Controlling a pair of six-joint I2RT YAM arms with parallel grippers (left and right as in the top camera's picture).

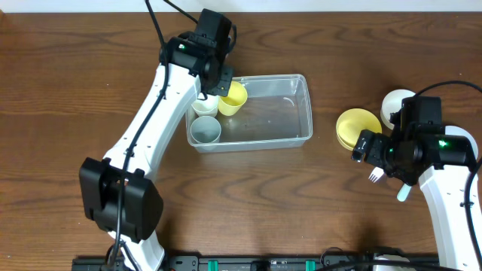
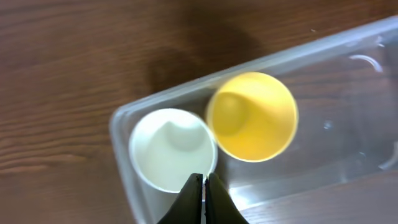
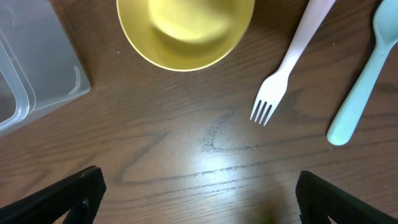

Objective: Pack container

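The clear container [image 1: 290, 111] stands at the table's middle. In its left end stand a yellow cup [image 1: 233, 98], a white cup [image 1: 204, 105] and a grey cup [image 1: 205, 130]. My left gripper [image 1: 215, 84] is over that end. In the left wrist view its fingers [image 2: 204, 182] are pinched together above the white cup, which is next to the yellow cup [image 2: 252, 116], inside the container's corner [image 2: 121, 121]. My right gripper [image 1: 367, 153] is open and empty [image 3: 199, 199] above bare table, just below a yellow bowl [image 3: 185, 31].
Right of the container lie the yellow bowl [image 1: 358, 128], a white bowl [image 1: 395, 105], a pale fork [image 1: 374, 176] and a teal spoon [image 1: 404, 193]. The fork [image 3: 283, 74] and spoon [image 3: 357, 93] are in front of the right gripper; the container's corner [image 3: 37, 68] is at its left.
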